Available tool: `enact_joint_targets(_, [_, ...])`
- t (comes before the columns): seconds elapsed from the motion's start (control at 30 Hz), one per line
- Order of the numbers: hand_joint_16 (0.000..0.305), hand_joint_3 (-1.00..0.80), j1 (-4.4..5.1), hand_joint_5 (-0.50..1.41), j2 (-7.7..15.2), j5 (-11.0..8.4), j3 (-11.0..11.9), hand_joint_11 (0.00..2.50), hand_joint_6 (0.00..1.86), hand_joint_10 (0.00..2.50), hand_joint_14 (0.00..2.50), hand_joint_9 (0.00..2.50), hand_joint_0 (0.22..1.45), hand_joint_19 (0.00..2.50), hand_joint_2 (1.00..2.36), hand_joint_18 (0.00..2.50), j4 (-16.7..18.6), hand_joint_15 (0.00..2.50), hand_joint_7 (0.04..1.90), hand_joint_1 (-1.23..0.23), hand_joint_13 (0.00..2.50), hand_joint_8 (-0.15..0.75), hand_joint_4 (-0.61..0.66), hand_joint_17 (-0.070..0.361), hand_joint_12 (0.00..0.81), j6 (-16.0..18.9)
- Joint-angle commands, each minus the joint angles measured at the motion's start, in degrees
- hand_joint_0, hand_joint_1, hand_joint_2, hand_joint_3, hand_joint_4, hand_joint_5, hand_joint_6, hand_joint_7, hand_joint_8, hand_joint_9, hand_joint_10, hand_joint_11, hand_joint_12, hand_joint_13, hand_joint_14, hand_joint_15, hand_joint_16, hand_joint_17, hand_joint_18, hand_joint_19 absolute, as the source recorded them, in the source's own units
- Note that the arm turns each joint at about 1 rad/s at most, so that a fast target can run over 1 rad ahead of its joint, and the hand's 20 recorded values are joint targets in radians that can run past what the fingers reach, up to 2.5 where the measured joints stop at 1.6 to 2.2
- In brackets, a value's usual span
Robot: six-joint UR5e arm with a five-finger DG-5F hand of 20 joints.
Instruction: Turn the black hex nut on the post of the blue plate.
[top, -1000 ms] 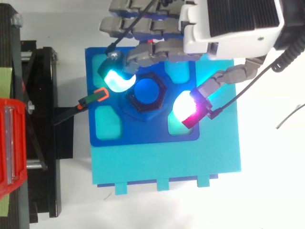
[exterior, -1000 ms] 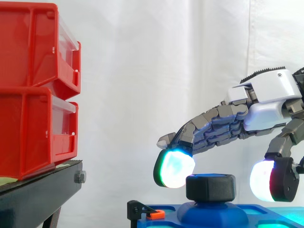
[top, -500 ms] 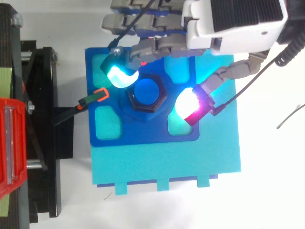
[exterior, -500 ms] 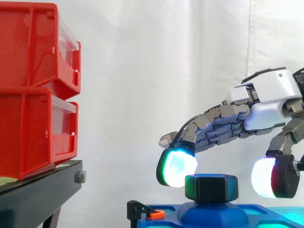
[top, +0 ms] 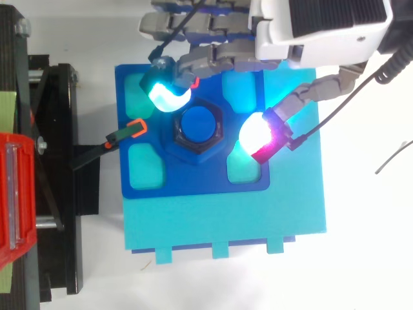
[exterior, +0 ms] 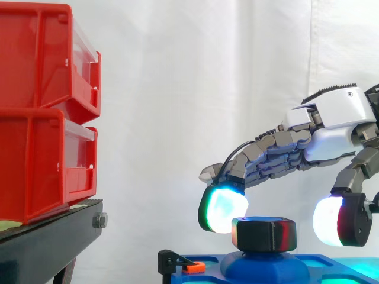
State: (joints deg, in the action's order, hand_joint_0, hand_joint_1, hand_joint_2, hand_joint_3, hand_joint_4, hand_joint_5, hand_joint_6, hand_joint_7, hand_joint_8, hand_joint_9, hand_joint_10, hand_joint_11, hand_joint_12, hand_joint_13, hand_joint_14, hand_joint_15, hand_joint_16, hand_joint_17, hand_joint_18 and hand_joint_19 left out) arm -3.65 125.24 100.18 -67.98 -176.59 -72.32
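Hand [exterior: 331, 121] arched over hex nut [exterior: 263, 235]

The white counter [top: 368, 252] carries a cyan block [top: 226, 223] and, just beside it toward the top view's left, a black stand [top: 58, 194].

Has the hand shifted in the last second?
Yes. In the top view the hand slid up and right, its cyan pad farther from the orange clip.
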Motion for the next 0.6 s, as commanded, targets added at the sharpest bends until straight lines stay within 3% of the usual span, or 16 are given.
enact_joint_targets(0.0, [0.039, -0.50, -0.13, -0.29, -0.1, 0.80, 0.0, 0.00, 0.50, 0.00, 0.00, 0.00, 0.49, 0.06, 1.00, 0.00, -1.1, 0.00, 0.70, -0.80, 0.00, 0.134, 0.12, 0.088, 0.291, -0.7])
enact_joint_targets(0.33, [0.040, -0.50, -0.39, -0.29, -0.1, 0.89, 1.6, 0.00, 0.50, 0.00, 0.00, 0.00, 0.49, 0.06, 1.00, 0.00, -6.1, 0.00, 0.69, -0.80, 0.00, 0.138, 0.12, 0.090, 0.294, -3.4])
enact_joint_targets(0.57, [0.040, -0.50, -0.39, -0.29, -0.7, 0.72, 1.7, 0.00, 0.50, 0.00, 0.00, 0.00, 0.49, 0.05, 1.00, 0.00, -6.6, 0.00, 0.69, -0.79, 0.00, 0.138, 0.12, 0.090, 0.295, -4.3])
